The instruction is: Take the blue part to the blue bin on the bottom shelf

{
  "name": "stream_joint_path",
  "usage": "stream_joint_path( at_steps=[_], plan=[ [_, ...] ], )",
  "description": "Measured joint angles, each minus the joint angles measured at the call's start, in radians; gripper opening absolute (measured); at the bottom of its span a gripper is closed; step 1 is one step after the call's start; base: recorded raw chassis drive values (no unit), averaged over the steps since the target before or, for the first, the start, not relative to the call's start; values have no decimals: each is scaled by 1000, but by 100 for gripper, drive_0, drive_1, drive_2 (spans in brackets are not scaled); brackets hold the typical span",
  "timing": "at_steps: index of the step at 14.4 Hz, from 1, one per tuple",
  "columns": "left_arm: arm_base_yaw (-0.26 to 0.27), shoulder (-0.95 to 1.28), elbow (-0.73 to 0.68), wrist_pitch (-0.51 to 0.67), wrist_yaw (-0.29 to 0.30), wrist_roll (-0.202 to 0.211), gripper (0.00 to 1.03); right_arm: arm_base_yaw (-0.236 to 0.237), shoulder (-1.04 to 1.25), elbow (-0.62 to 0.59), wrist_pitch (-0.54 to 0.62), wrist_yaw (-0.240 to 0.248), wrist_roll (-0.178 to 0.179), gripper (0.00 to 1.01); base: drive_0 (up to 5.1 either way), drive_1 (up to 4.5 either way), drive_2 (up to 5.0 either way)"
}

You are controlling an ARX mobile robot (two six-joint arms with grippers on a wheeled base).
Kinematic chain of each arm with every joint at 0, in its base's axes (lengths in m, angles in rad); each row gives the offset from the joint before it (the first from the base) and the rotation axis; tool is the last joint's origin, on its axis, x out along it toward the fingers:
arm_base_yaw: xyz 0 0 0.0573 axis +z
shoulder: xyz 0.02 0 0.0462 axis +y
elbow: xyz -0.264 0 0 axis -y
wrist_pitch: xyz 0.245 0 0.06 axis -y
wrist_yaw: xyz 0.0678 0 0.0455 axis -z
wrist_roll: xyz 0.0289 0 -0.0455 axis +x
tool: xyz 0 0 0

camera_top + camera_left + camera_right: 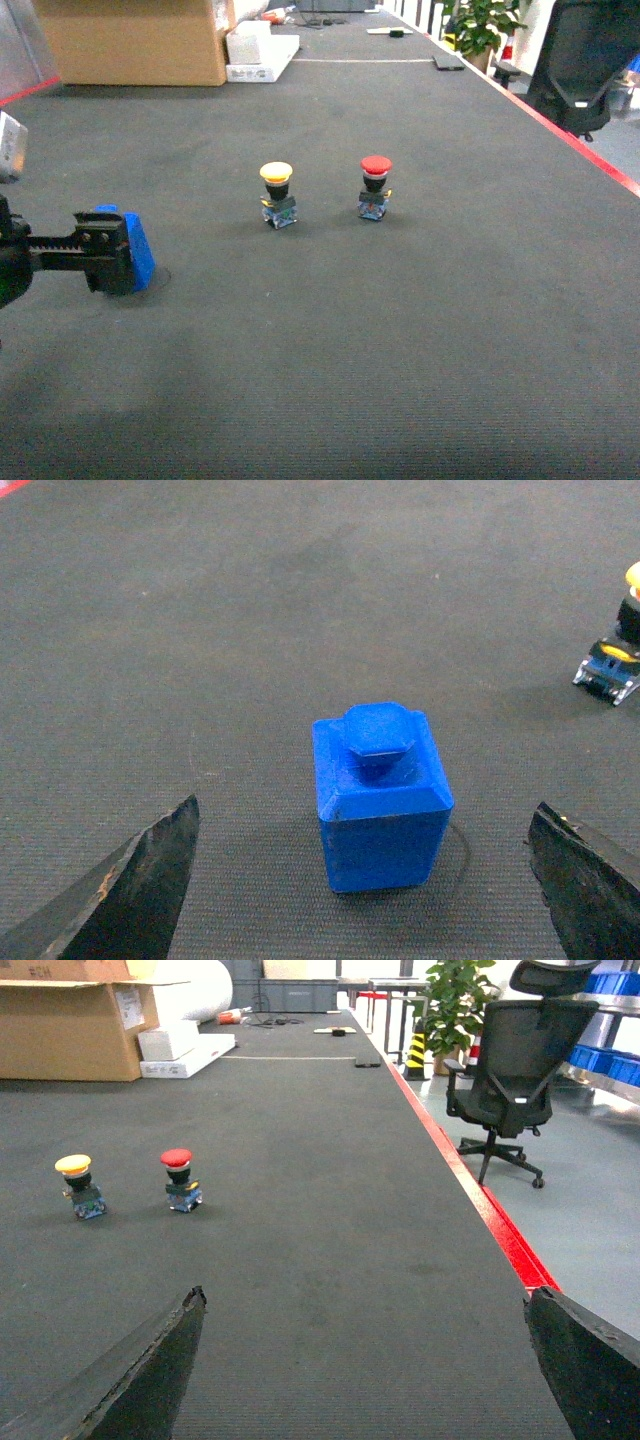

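A yellow-capped push-button [277,194] and red-capped push-button [375,186] were seen upright, side by side w/ a gap, on dark matting [420,330]; cardboard box [135,40] behind.

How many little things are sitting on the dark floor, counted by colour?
Blue: 1, the blue part
Yellow: 1, the yellow-capped push-button
Red: 1, the red-capped push-button
Total: 3

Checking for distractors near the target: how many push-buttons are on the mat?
2. The yellow button stands mid-mat, right of the blue part; the red button stands just right of the yellow one. The left gripper could hide others.
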Motion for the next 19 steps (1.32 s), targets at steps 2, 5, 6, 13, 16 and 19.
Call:
stream_joint_path(
  at_steps=[2, 5, 6, 13, 16, 19],
  plan=[
    [3, 50, 58, -7, -3, 4, 98, 0, 0, 0, 0, 0, 0, 98, 0, 0, 0],
    [23, 107, 109, 11, -19, -3, 98, 0, 0, 0, 0, 0, 0, 98, 0, 0, 0],
    [27, 109, 112, 27, -1, -3, 98, 0, 0, 0, 0, 0, 0, 98, 0, 0, 0],
    [26, 112, 115, 26, 80, -33, 98, 0, 0, 0, 0, 0, 0, 98, 0, 0, 0],
    [26, 112, 116, 16, 75, -34, 98, 0, 0, 0, 0, 0, 0, 98, 0, 0, 0],
    [16, 112, 94, 60, 70, -33, 98, 0, 0, 0, 0, 0, 0, 98, 0, 0, 0]
  ],
)
